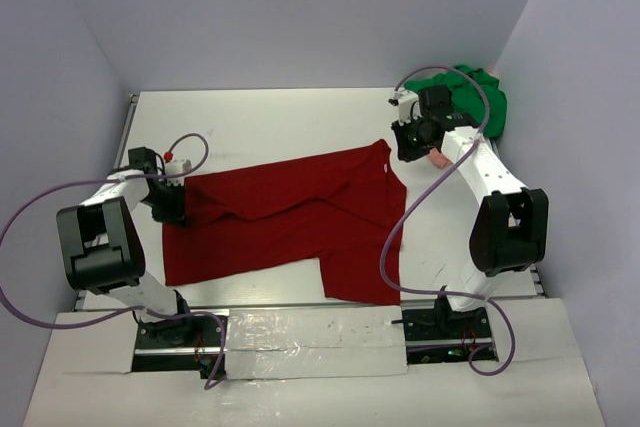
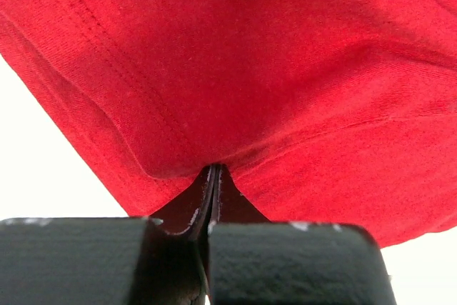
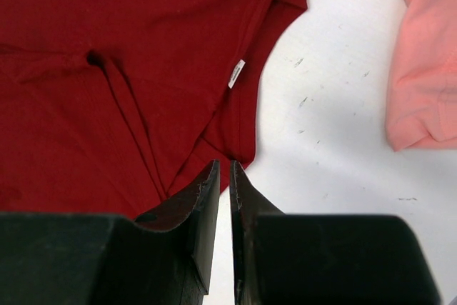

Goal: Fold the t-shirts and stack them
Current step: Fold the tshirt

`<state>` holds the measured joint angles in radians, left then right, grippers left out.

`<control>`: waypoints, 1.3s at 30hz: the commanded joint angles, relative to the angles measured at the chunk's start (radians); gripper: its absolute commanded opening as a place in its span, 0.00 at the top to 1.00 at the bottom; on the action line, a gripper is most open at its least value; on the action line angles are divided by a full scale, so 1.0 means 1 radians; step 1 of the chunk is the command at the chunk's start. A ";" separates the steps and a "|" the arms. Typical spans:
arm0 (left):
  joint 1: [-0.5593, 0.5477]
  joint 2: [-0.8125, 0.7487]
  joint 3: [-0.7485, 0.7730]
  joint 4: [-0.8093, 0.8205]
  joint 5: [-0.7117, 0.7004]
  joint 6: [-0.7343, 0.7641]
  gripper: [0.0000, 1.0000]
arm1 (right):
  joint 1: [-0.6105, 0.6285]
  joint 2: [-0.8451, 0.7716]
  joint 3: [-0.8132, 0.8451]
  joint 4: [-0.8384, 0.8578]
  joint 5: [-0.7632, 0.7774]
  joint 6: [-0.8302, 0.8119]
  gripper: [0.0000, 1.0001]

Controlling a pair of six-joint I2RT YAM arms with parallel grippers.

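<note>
The dark red t-shirt (image 1: pixel 290 217) lies spread between the arms, its left edge pinched in the jaws of the left gripper (image 2: pixel 214 171); the first fold is judged barely begun. The right gripper (image 3: pixel 223 169) (jaws nearly pressed together, nothing held) would need to be opened and a matching edge taken.

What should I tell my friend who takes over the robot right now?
The left hand is shut on the red t-shirt at its left edge. The right hand is almost shut and empty, over the shirt's right edge. The red t-shirt lies spread and wrinkled on the table. The green t-shirt and pink t-shirt sit bunched at the far right. Nothing is neatly folded or stacked yet. Left to do: fold all three, then stack them.
</note>
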<state>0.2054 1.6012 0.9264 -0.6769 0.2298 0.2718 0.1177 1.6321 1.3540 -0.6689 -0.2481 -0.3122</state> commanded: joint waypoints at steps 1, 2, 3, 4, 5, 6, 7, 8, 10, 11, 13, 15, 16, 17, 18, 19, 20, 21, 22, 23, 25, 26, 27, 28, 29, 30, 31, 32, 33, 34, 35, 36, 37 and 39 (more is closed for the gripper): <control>0.005 -0.004 -0.003 0.042 -0.023 0.004 1.00 | -0.009 -0.063 0.027 -0.003 -0.003 -0.010 0.82; 0.005 -0.010 -0.004 0.048 -0.036 0.000 1.00 | -0.009 -0.063 0.025 -0.003 -0.006 -0.010 0.82; 0.005 -0.024 -0.003 0.054 -0.040 -0.003 1.00 | -0.010 -0.058 0.027 -0.003 -0.008 -0.011 0.82; 0.005 -0.035 0.000 0.056 -0.041 -0.006 0.98 | -0.009 -0.057 0.027 -0.004 -0.011 -0.008 0.82; 0.006 -0.056 0.002 0.056 -0.035 -0.008 0.89 | -0.009 -0.052 0.027 -0.003 -0.013 -0.008 0.82; 0.005 -0.067 0.003 0.059 -0.038 -0.014 0.76 | -0.010 -0.051 0.027 -0.003 -0.014 -0.010 0.82; 0.006 -0.082 0.003 0.060 -0.041 -0.017 0.49 | -0.009 -0.049 0.028 -0.004 -0.017 -0.008 0.82; 0.005 -0.110 0.003 0.060 -0.040 -0.019 0.39 | -0.010 -0.043 0.028 -0.003 -0.019 -0.007 0.82; 0.006 -0.135 0.002 0.062 -0.052 -0.025 0.26 | -0.009 -0.041 0.028 -0.003 -0.020 -0.007 0.81; 0.006 -0.148 0.006 0.053 -0.053 -0.022 0.25 | -0.009 -0.038 0.028 -0.003 -0.025 -0.007 0.81; 0.006 -0.155 0.011 0.036 -0.052 -0.023 0.23 | -0.009 -0.034 0.028 -0.003 -0.028 -0.005 0.81; 0.006 -0.155 0.006 0.030 -0.050 -0.017 0.23 | -0.010 -0.034 0.028 -0.005 -0.033 -0.002 0.81; 0.006 -0.152 0.003 0.031 -0.052 -0.019 0.23 | -0.009 -0.035 0.028 -0.005 -0.034 -0.002 0.81; 0.006 -0.147 -0.003 0.034 -0.052 -0.016 0.23 | -0.010 -0.038 0.028 -0.005 -0.036 -0.004 0.81; 0.006 -0.141 -0.008 0.033 -0.043 -0.014 0.23 | -0.009 -0.041 0.028 -0.005 -0.036 -0.004 0.81; 0.006 -0.135 -0.009 0.033 -0.043 -0.017 0.24 | -0.009 -0.044 0.028 -0.005 -0.034 -0.005 0.81; 0.006 -0.124 -0.011 0.039 -0.044 -0.019 0.24 | -0.010 -0.044 0.028 -0.005 -0.033 -0.005 0.81; 0.006 -0.118 -0.011 0.036 -0.038 -0.017 0.25 | -0.009 -0.048 0.030 -0.006 -0.031 -0.005 0.81; 0.006 -0.110 -0.011 0.036 -0.035 -0.017 0.25 | -0.009 -0.049 0.030 -0.008 -0.028 -0.005 0.81; 0.006 -0.107 -0.011 0.036 -0.035 -0.019 0.25 | -0.009 -0.049 0.030 -0.009 -0.026 -0.008 0.81; 0.006 -0.096 -0.009 0.036 -0.034 -0.020 0.26 | -0.009 -0.049 0.034 -0.015 -0.020 -0.011 0.81; 0.006 -0.093 -0.011 0.042 -0.035 -0.020 0.26 | -0.010 -0.052 0.034 -0.015 -0.019 -0.011 0.81; 0.006 -0.090 -0.014 0.046 -0.035 -0.022 0.26 | -0.010 -0.054 0.033 -0.017 -0.019 -0.013 0.81; 0.005 -0.084 -0.015 0.051 -0.035 -0.020 0.27 | -0.010 -0.057 0.031 -0.015 -0.020 -0.013 0.81; 0.006 -0.080 -0.018 0.057 -0.035 -0.022 0.27 | -0.010 -0.058 0.031 -0.017 -0.020 -0.011 0.81; 0.006 -0.078 -0.021 0.063 -0.035 -0.023 0.27 | -0.010 -0.063 0.031 -0.017 -0.020 -0.008 0.81; 0.008 -0.072 -0.024 0.069 -0.035 -0.023 0.27 | -0.010 -0.063 0.031 -0.020 -0.023 -0.010 0.81; 0.006 -0.067 -0.026 0.074 -0.034 -0.025 0.27 | -0.010 -0.064 0.031 -0.021 -0.023 -0.011 0.81; 0.006 -0.064 -0.027 0.085 -0.032 -0.026 0.28 | -0.010 -0.066 0.030 -0.023 -0.023 -0.010 0.81; 0.006 -0.058 -0.029 0.091 -0.032 -0.026 0.29 | -0.010 -0.067 0.028 -0.021 -0.023 -0.011 0.81; 0.006 -0.055 -0.031 0.096 -0.027 -0.028 0.30 | -0.010 -0.067 0.028 -0.024 -0.023 -0.011 0.81; 0.006 -0.046 -0.032 0.105 -0.027 -0.026 0.31 | -0.010 -0.067 0.027 -0.026 -0.022 -0.011 0.81; 0.006 -0.043 -0.034 0.108 -0.029 -0.028 0.32 | -0.010 -0.069 0.025 -0.026 -0.020 -0.013 0.81; 0.008 -0.035 -0.035 0.120 -0.032 -0.026 0.33 | -0.010 -0.069 0.019 -0.027 -0.019 -0.013 0.81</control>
<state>0.2058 1.5555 0.8928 -0.6147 0.1864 0.2474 0.1150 1.6241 1.3540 -0.6777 -0.2703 -0.3126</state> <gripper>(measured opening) 0.673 0.186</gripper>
